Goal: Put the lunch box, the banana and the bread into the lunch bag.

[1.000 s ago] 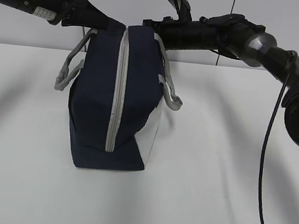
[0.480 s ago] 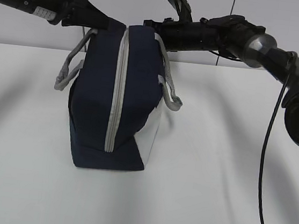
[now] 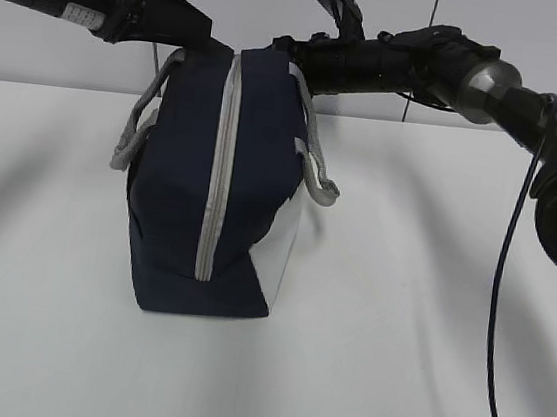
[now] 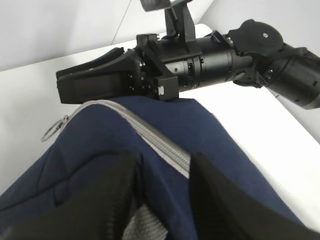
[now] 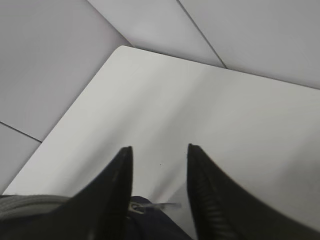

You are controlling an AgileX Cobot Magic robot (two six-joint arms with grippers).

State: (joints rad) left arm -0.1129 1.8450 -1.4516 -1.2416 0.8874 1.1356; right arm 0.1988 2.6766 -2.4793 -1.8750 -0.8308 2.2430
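Observation:
The navy lunch bag stands upright on the white table with its grey zipper closed. My left gripper is at the bag's top left; in the left wrist view its jaws are letting go of a fold of navy fabric beside a grey strap. My right gripper hovers at the bag's top far end, open, with a metal zipper pull low between its jaws. It also shows in the left wrist view. The lunch box, banana and bread are out of view.
Grey strap handles hang on both sides of the bag. A ring pull lies at the zipper's end. The right arm's black cable hangs at the right. The table's far edge meets a tiled wall.
My left gripper has risen slightly, letting go of the bag's top left corner. My right gripper has opened.

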